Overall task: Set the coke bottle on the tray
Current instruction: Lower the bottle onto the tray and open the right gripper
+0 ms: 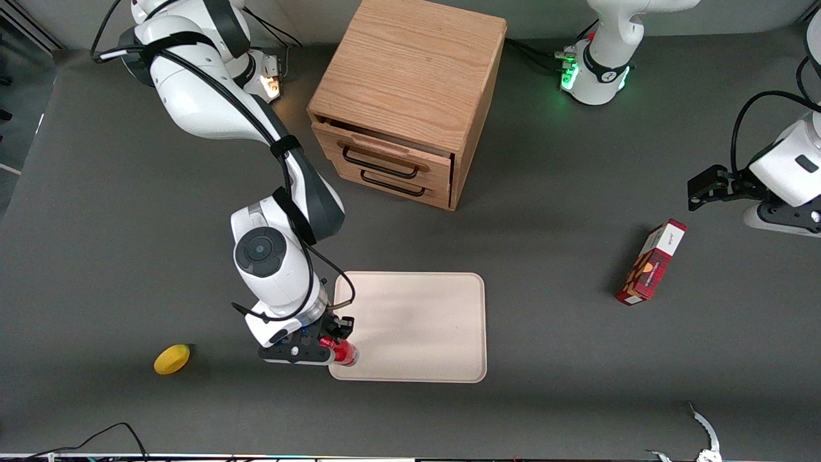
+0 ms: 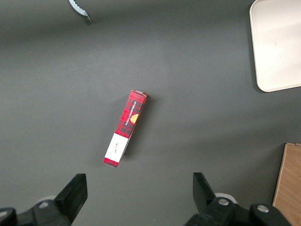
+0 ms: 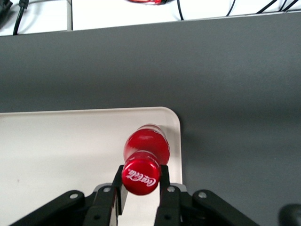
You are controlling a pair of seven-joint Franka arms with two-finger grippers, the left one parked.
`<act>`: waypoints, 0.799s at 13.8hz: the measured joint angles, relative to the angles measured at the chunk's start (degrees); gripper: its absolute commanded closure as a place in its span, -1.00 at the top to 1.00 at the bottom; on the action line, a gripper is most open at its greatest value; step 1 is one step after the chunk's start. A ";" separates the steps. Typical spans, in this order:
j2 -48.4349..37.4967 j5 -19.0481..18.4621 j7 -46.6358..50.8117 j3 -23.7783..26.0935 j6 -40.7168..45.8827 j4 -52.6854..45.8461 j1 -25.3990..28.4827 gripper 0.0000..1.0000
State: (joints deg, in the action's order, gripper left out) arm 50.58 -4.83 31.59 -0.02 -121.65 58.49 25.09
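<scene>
My hand grips the coke bottle at its neck, below the cap; the bottle stands upright over the tray, at the corner nearest the front camera.

- Right arm: glossy white shells, dark grey joint bands, a round grey cap on the wrist.
- Black cable strapped along it.
- Gripper: black, angular fingers.
</scene>
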 measured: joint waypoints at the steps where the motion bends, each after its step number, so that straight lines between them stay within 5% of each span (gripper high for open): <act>1: 0.52 0.00 0.22 0.00 -0.24 -0.01 0.37 -1.00; 4: 1.39 -0.09 1.61 -0.23 -1.15 -0.12 1.09 -0.94; 9: 1.43 -0.10 2.21 -0.26 -1.15 -0.15 1.12 0.74; 10: 1.43 -0.10 2.24 -0.29 -1.15 -0.16 1.13 0.98; 11: 1.43 -0.10 2.28 -0.40 -1.15 -0.17 1.14 1.00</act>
State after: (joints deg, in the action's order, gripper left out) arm 52.02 -4.92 33.87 -0.42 -122.81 58.32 26.23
